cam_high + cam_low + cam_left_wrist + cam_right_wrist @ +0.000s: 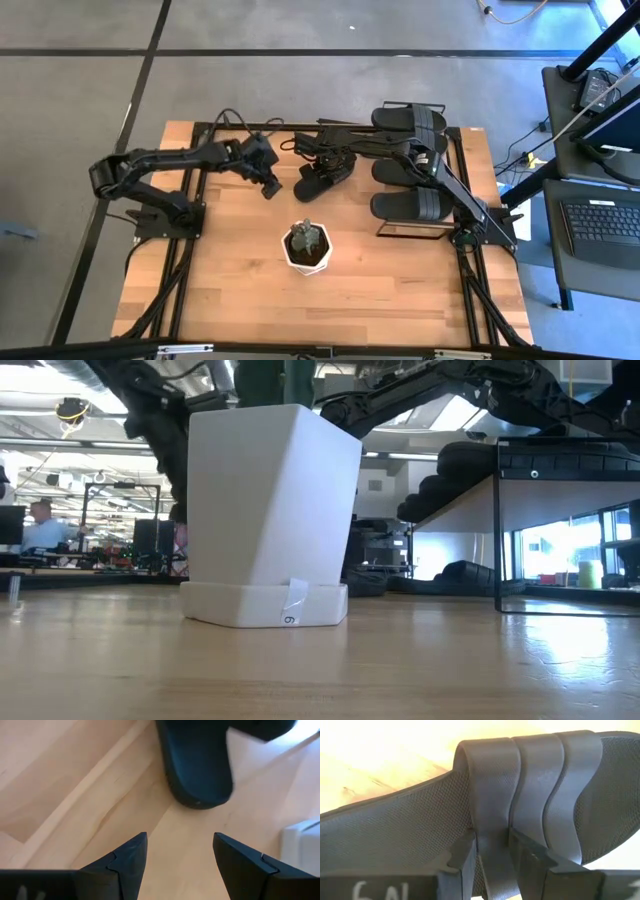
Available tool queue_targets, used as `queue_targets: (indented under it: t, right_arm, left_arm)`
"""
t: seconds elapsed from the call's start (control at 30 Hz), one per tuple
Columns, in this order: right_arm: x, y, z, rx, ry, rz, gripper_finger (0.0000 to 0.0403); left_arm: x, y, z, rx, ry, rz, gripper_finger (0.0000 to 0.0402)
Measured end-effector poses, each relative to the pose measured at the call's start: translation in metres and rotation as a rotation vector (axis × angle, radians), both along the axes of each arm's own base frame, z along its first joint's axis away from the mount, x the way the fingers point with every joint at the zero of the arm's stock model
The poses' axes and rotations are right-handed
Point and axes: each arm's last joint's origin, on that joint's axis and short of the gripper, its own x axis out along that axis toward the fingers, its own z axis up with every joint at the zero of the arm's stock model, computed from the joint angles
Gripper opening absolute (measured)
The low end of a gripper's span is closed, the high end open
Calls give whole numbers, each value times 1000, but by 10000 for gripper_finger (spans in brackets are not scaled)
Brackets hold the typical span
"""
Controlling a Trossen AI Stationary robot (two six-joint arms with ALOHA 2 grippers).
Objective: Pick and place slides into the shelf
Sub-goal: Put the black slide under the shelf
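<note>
Beside shelf [455, 190]: slide [318, 180] lengthwise across table; right end effector [492, 851] pinching strap.

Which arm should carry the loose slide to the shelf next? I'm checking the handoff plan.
The right. Its gripper already has its fingers closed on the strap of the slide, and the shelf is on its side. The left gripper is open and holds nothing.

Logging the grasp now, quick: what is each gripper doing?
Left gripper: open, empty, near a slide's end.
Right gripper: jaws shut on the strap of a slide.
</note>
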Motion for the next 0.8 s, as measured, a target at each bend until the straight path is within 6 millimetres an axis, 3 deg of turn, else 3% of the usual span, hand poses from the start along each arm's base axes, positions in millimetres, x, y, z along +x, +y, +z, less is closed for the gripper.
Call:
queue_targets:
  t: [0.27, 0.6, 0.8]
  right_arm:
    - [0, 0, 0, 0, 1, 5, 115]
    - [0, 0, 0, -2, 7, 44, 115]
    - [0, 0, 0, -2, 8, 52, 115]
  left_arm:
    - [2, -13, -22, 81, -40, 84, 218]
    - [6, -37, -39, 293, -51, 66, 218]
    - [7, -49, -50, 304, -56, 28, 218]
